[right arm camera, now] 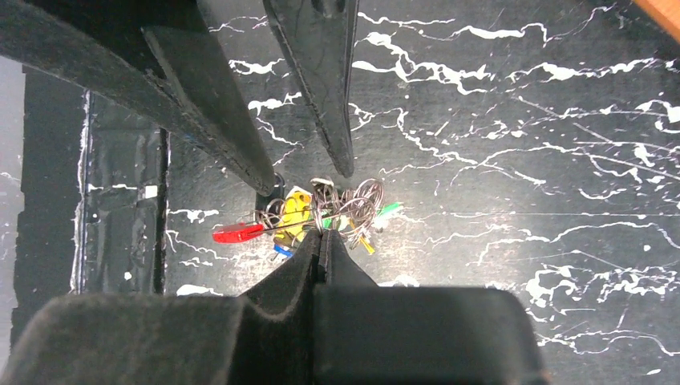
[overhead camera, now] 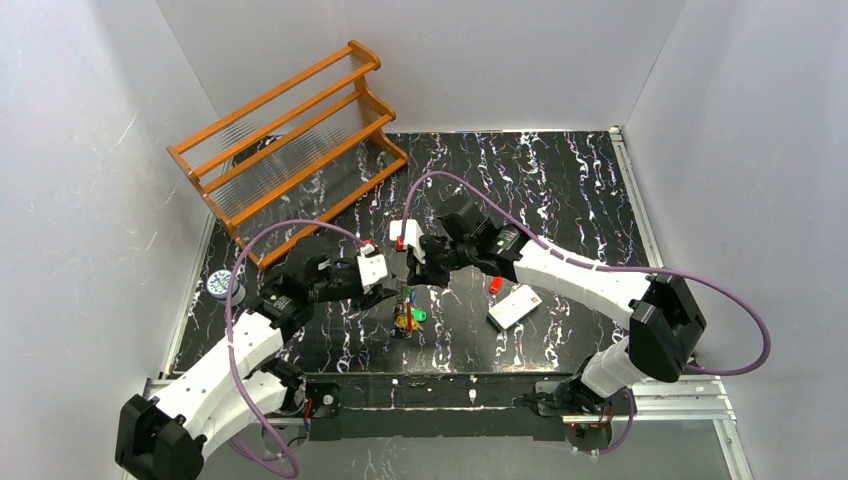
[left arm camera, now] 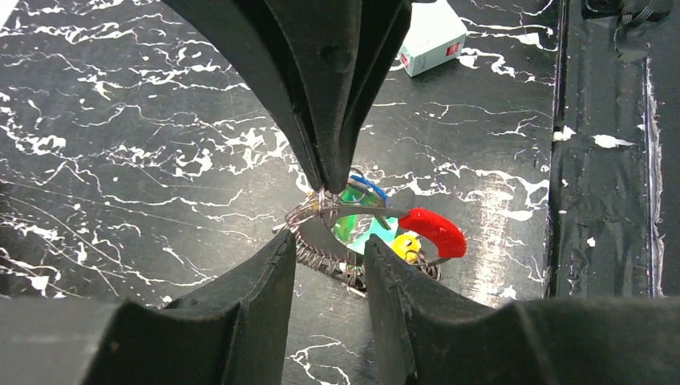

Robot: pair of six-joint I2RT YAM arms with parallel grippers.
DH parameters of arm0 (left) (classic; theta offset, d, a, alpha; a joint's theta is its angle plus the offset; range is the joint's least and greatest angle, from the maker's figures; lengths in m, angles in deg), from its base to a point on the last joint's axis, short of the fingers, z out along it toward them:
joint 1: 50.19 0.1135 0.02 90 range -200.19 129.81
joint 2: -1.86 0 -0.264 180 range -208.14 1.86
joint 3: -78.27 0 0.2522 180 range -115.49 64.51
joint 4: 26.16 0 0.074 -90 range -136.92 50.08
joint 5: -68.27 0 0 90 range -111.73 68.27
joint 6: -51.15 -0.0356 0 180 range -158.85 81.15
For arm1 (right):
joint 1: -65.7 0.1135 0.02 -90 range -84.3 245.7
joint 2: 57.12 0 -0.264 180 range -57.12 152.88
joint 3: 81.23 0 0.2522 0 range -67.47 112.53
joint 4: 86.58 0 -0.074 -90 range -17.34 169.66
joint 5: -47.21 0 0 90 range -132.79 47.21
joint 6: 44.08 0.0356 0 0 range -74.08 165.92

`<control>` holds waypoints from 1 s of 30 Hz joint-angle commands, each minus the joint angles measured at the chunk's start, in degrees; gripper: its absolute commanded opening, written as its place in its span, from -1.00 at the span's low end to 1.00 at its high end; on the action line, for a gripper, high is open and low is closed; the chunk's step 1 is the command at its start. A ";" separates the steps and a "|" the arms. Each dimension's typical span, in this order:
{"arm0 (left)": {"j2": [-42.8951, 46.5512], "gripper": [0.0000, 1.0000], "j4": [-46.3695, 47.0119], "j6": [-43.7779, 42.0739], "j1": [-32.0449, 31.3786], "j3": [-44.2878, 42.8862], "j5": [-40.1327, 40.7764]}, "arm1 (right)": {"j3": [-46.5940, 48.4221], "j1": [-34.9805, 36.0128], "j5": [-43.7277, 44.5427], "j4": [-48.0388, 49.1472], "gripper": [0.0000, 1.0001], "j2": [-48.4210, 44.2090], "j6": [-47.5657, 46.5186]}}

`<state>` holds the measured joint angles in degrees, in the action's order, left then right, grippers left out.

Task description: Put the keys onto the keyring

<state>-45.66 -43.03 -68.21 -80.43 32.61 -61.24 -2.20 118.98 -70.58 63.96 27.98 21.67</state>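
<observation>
Red, yellow, green, blue keys (left arm camera: 433, 233) bunched against the tangled silver keyring (right arm camera: 369, 195).

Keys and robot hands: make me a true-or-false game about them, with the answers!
1. The right gripper is pinching the keyring. True.
2. The left gripper is shut tight. False: its fingers stand apart.
3. A lone red key lies apart from the bunch of keys. True.
4. The white card sits on the orange rack. False: it lies on the table, far from the rack.
</observation>
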 commanded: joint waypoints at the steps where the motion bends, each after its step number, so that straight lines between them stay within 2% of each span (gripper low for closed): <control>1: -1.58 -0.31 0.82 1.43 -0.32 -1.53 -2.02 | 3.37 0.08 -2.38 -0.45 -0.97 0.16 2.22; 12: -3.30 -0.54 9.56 5.62 -0.35 1.30 -4.06 | 3.02 0.09 -3.41 0.65 -0.97 0.15 3.13; 20: -4.98 -0.66 9.71 5.64 -0.43 1.56 -4.44 | 2.84 0.16 -3.43 1.01 -0.97 -0.02 3.40; 25: -5.59 -0.79 9.49 5.67 -0.60 1.75 -4.17 | 2.75 0.14 -3.41 1.12 -0.97 -0.02 3.51; 30: -6.31 -1.00 8.21 5.08 -0.79 1.35 -4.04 | 2.27 0.08 -2.81 1.72 -0.97 -0.47 3.44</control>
<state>-51.30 -33.90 -62.60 -80.86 33.42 -64.65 -1.98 118.91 -71.54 62.97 28.38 24.62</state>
